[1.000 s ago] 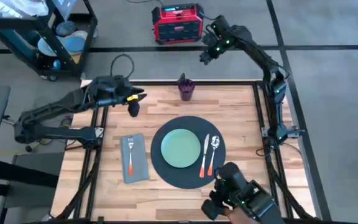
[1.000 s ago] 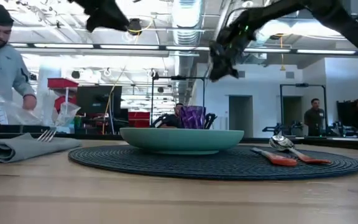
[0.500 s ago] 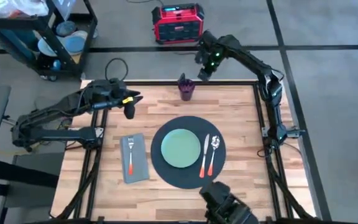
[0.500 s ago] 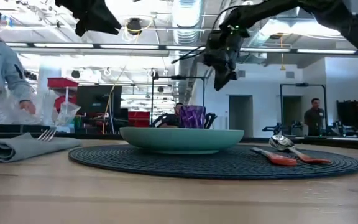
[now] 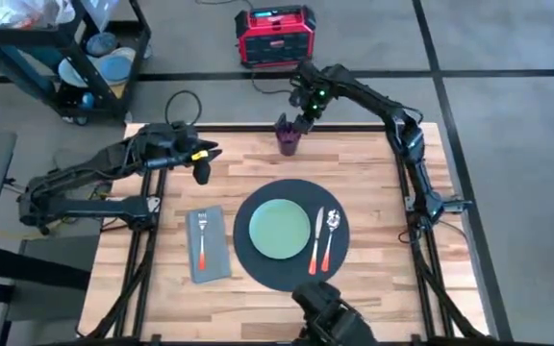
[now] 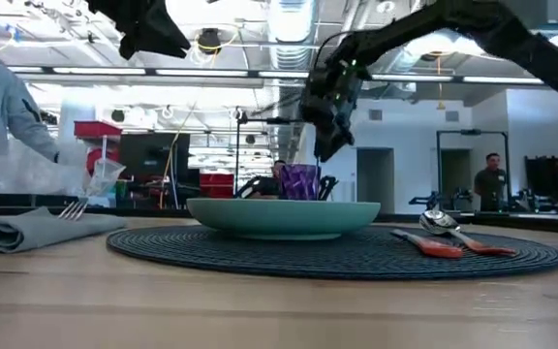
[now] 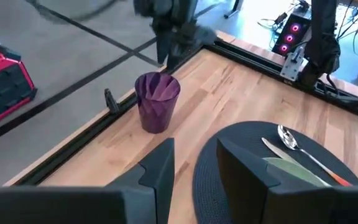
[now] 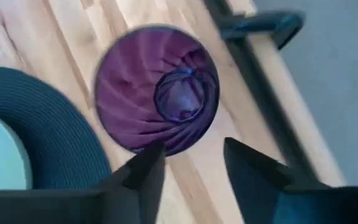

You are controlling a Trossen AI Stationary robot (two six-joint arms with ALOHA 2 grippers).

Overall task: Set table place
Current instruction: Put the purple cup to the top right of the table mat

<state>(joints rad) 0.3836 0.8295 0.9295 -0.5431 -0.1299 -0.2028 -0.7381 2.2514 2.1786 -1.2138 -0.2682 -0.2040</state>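
The right gripper is hanging spread-fingered directly above the ribbed purple plastic cup, likely lining up a grasp to move it nearer the round dark grey mat on the wooden table. The left gripper is waiting, fingers parted, well aside.

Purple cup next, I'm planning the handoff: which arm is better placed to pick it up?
Right. The right gripper hangs open just above the purple cup at the table's far edge; the left gripper waits farther away, left of it.

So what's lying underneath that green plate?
A round dark mat, reaching well past the plate all round. Its middle is covered by the plate, so anything there can't be seen.
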